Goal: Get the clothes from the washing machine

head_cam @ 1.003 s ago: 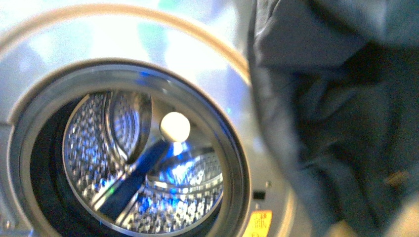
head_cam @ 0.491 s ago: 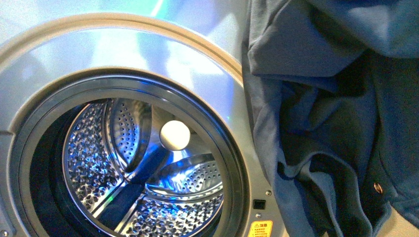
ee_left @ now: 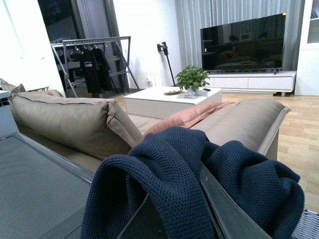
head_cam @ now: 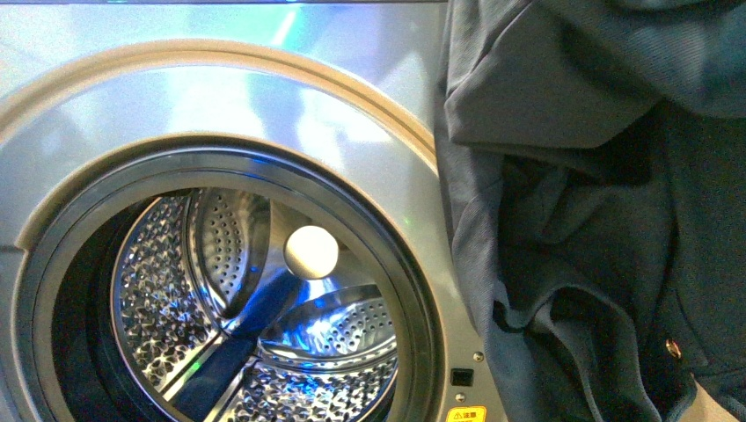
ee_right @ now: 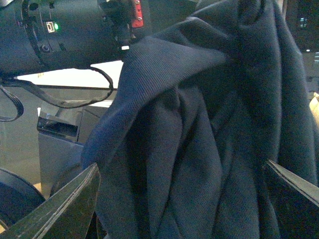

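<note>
Right jaws: spread wide, not pinching. The clothes [ee_right: 199, 149] hang in a thick fold that fills the gap between them.

Left jaws: a navy knit [ee_left: 239, 184] lies draped over them and buries the tips. I cannot tell whether they pinch it or only carry it, nor whether it is the same garment.

Handling, my guess: light, limp, no stiffness, apt to slide off if merely draped. The best hold looks like a bunched fold several layers thick, taken high, away from the brass stud [head_cam: 673, 349] low on the cloth.

Beyond the right jaws' load is the washing machine [head_cam: 264, 105], with no cloth in the visible part of its steel drum [head_cam: 176, 281]. The garment hangs outside, just beside the opening.

Far past the left jaws: sofa [ee_left: 70, 119], coffee table [ee_left: 149, 102], television [ee_left: 244, 42].
</note>
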Action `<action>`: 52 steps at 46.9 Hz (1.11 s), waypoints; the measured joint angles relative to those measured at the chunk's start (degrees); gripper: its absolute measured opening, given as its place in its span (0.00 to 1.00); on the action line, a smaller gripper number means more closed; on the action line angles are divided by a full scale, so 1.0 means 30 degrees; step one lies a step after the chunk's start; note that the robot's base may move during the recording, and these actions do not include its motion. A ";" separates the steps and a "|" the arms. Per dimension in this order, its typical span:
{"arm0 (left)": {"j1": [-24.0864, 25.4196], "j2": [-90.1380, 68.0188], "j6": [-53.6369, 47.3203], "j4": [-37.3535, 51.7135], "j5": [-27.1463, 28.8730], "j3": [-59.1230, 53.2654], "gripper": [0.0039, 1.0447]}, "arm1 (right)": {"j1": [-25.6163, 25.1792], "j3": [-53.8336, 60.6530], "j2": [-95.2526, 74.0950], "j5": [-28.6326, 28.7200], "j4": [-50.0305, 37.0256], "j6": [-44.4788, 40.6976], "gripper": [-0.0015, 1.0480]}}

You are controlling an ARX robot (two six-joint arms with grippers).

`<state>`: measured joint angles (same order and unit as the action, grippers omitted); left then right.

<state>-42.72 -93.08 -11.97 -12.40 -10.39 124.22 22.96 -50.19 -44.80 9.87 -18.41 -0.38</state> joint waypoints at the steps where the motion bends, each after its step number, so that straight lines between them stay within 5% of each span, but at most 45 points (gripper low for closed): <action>1: -0.0007 0.0000 0.0000 0.0000 0.0000 0.0000 0.07 | 0.0087 -0.0102 -0.0131 -0.0029 -0.0015 -0.0044 0.93; 13: -0.0007 0.0000 0.0000 0.0000 -0.0007 0.0000 0.07 | 0.0262 -0.1464 -0.2674 -0.1056 -0.0656 -0.1486 0.93; 26: -0.0007 0.0000 0.0000 0.0000 0.0007 0.0000 0.07 | -0.2135 -0.1902 -0.4422 -0.1960 -0.2426 -0.1967 0.93; 52: -0.0015 0.0000 0.0000 0.0000 -0.0007 0.0000 0.07 | -0.4080 0.0852 -0.2375 -0.1749 -0.4437 -0.2871 0.93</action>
<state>-42.76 -93.08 -11.97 -12.40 -10.41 124.22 10.72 -47.64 -51.92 4.62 -31.73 -8.99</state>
